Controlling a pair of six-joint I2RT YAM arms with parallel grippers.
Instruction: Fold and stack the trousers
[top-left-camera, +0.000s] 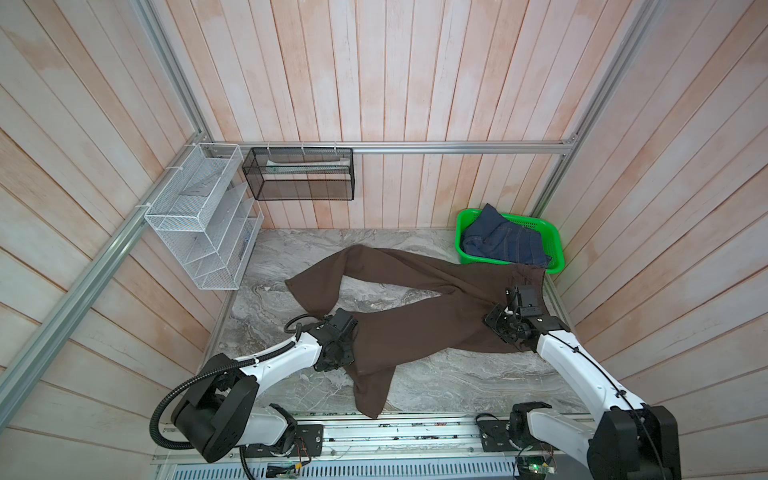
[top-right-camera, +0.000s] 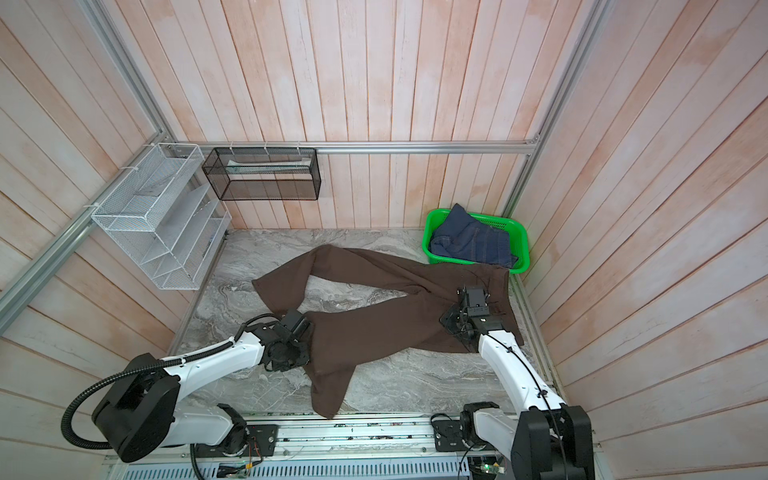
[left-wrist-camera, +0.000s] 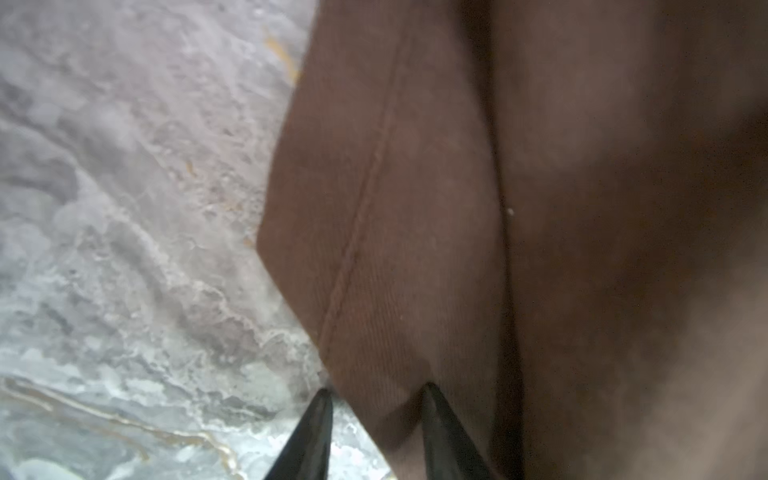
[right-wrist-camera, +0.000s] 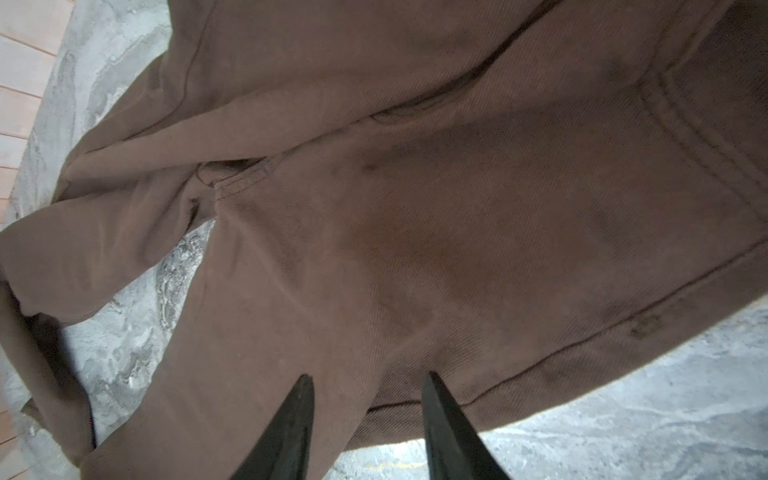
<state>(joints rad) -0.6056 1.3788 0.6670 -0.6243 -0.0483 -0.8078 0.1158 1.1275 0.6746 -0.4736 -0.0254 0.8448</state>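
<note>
Top view: brown trousers (top-left-camera: 415, 332), legs splayed; left gripper (left-wrist-camera: 376, 399), right gripper (right-wrist-camera: 368, 386) agape.

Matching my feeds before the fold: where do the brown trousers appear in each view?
Top view: trousers sprawl across the tabletop, waist at right, near the green basket.
Top view: trousers, same layout, shifted slightly left.
Left wrist: trousers cover over half, stitched edge meeting the tabletop.
Right wrist: trousers fill most of the picture.
Shared landmark: the grey marble tabletop, in all four.
</note>
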